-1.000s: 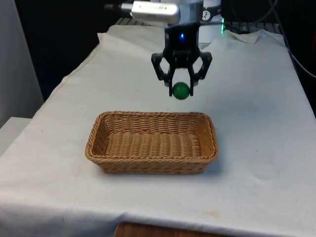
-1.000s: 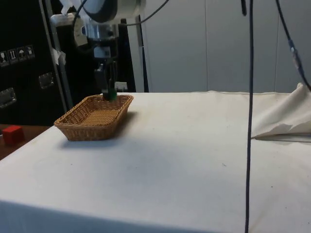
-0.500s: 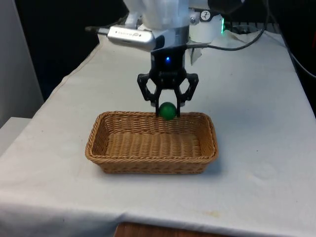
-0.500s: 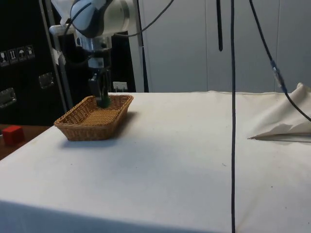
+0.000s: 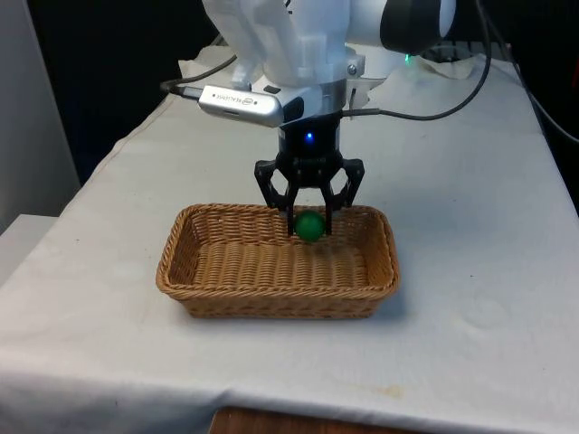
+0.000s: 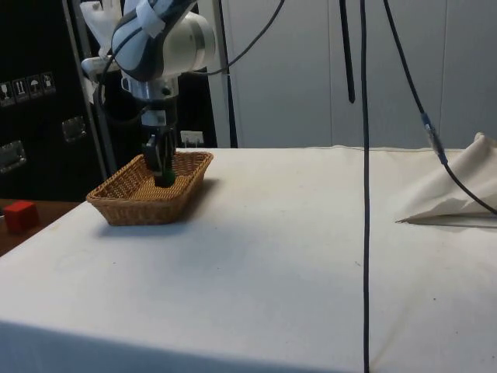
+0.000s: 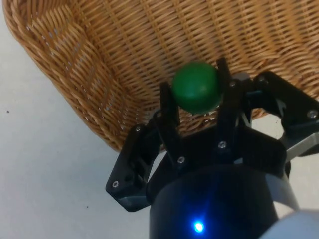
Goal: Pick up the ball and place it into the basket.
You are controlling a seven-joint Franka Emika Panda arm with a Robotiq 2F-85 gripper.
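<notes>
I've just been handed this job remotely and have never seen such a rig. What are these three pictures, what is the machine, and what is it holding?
The machine is a white robot arm with a black two-finger claw at its end. One picture looks across the table towards the arm, one is taken from the table's side, and one comes from a camera on the wrist looking down past the claw.

A table under a white cloth carries a brown wicker basket. In the side view a small red block sits on a lower surface beside the table.

The claw is shut on a green ball, one finger on each side of it, as the wrist view shows. It hangs over the far part of the basket, with the ball about level with the rim and not yet let go.
</notes>
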